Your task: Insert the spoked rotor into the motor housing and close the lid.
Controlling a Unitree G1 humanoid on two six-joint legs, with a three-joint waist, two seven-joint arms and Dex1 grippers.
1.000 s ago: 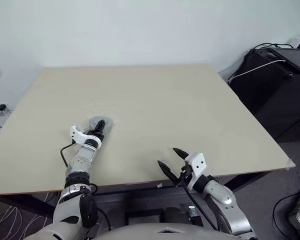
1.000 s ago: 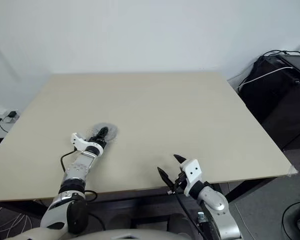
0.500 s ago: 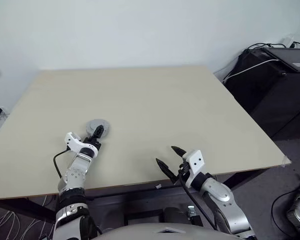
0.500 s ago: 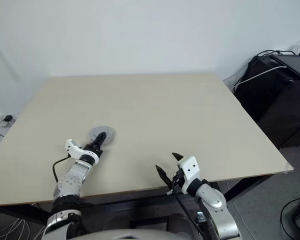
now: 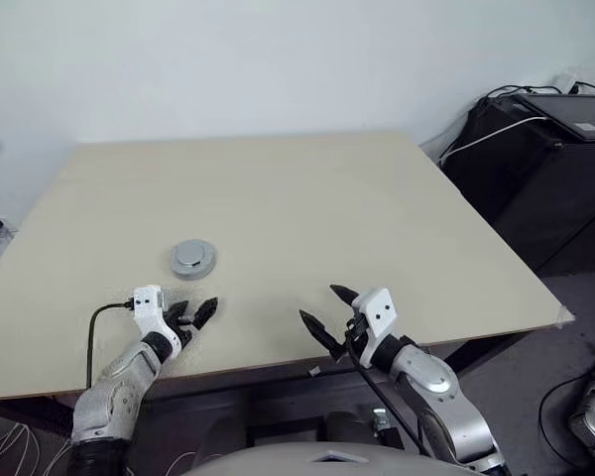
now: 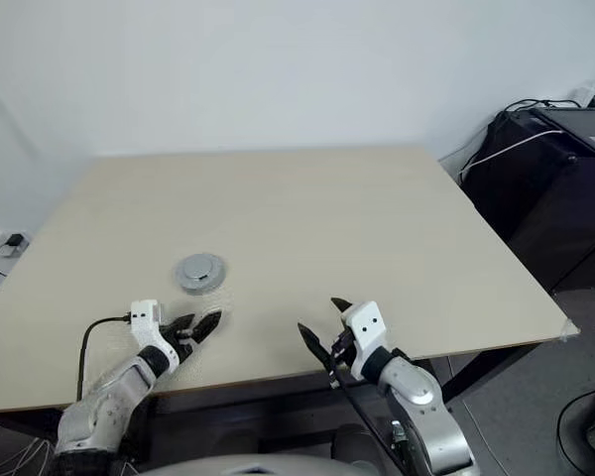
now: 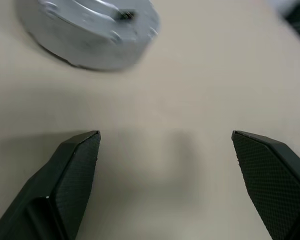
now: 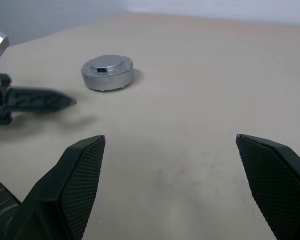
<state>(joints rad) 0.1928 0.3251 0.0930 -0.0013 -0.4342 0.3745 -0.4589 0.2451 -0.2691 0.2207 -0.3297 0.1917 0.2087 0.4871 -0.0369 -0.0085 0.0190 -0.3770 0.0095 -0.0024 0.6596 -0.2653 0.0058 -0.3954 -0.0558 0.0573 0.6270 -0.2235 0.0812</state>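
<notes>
The closed motor housing, a dull grey-silver round body, lies flat on the beige table (image 5: 377, 198), left of centre, and nothing touches it. The spoked rotor is hidden. My left gripper (image 5: 191, 310) hovers open near the table's front edge, a short way in front of the housing (image 7: 87, 30), with nothing between its fingers. My right gripper (image 5: 317, 302) is open and empty at the front edge, to the right of the housing (image 8: 107, 72). The right wrist view also catches the left gripper (image 8: 35, 100) beside the housing.
Black equipment with cables (image 5: 555, 159) stands on the floor past the table's right edge. A pale wall runs behind the far edge. A black cable (image 5: 104, 315) trails from my left wrist over the front edge.
My left gripper has drawn back from the motor housing toward the front edge and rolled; the housing now stands free. The right gripper has barely moved.
</notes>
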